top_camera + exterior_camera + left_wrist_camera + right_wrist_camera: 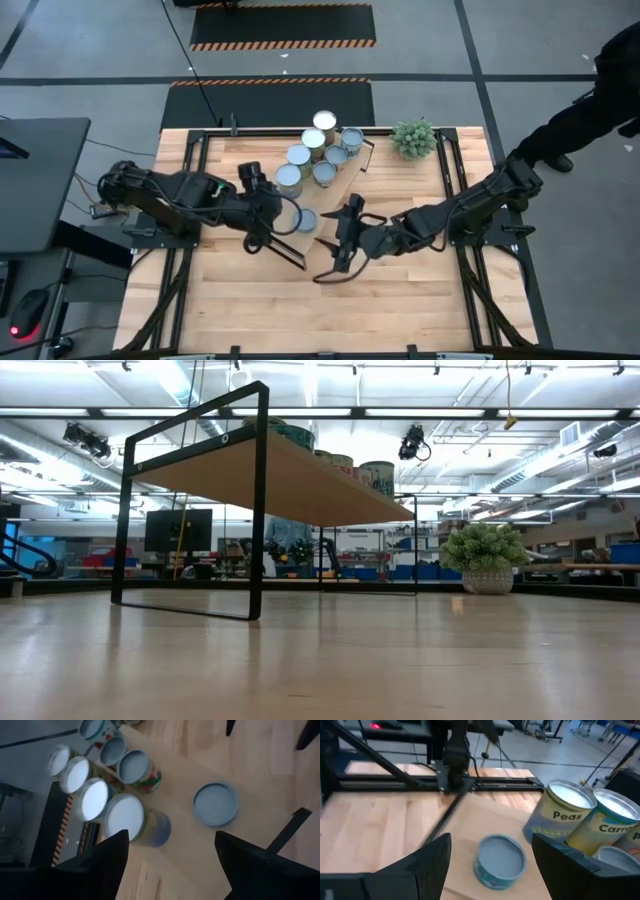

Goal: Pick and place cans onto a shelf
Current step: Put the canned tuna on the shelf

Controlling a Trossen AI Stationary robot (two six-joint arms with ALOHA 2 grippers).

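Observation:
The shelf point(322, 203) is a light-wood board on black frame legs, standing slantwise at the table's far middle; the low view shows it point(300, 480) raised on its frame. Several cans point(313, 150) stand upright in a cluster on its far end. A short blue-grey can point(306, 220) stands alone on the board nearer me, also seen in both wrist views point(216, 804) point(500, 859). My left gripper point(280, 212) hovers open to the left of the short can. My right gripper point(338, 236) hovers open to its right. Neither has anything between its fingers.
A small potted plant point(414, 138) stands at the table's far right, right of the shelf point(486, 555). A person in dark clothes point(600, 100) stands beyond the table's right far corner. The near half of the tabletop point(320, 310) is bare wood.

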